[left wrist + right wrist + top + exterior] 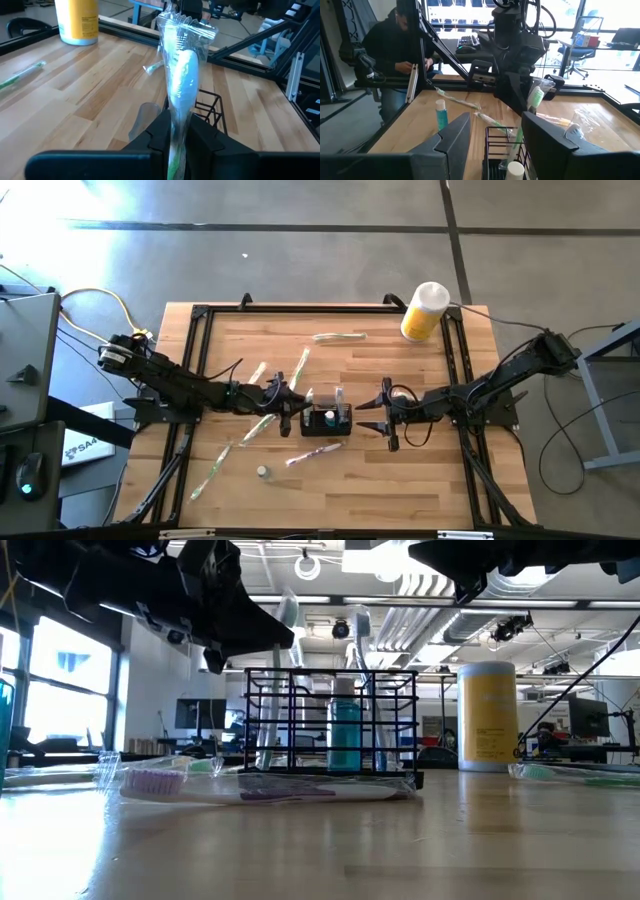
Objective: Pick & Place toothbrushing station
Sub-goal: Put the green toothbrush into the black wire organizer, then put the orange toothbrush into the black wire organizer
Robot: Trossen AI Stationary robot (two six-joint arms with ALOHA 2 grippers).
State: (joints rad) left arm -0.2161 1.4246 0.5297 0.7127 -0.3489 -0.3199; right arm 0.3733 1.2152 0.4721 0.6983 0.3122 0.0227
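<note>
- The left claw clenches a wrapped toothbrush standing in the black organiser box at mid-surface.
- Next, I judge: release the brush, then back away.
- The right claw waits spread apart, empty.

Daylight floods in from windows behind the left gripper, leaving that gripper and the toothbrushing station as dark silhouettes in the low view. Glare washes the wooden table nearest the lens, which is also soft (out of focus). The overhead view is evenly lit, with a bright patch on the floor beyond the left arm.
</note>
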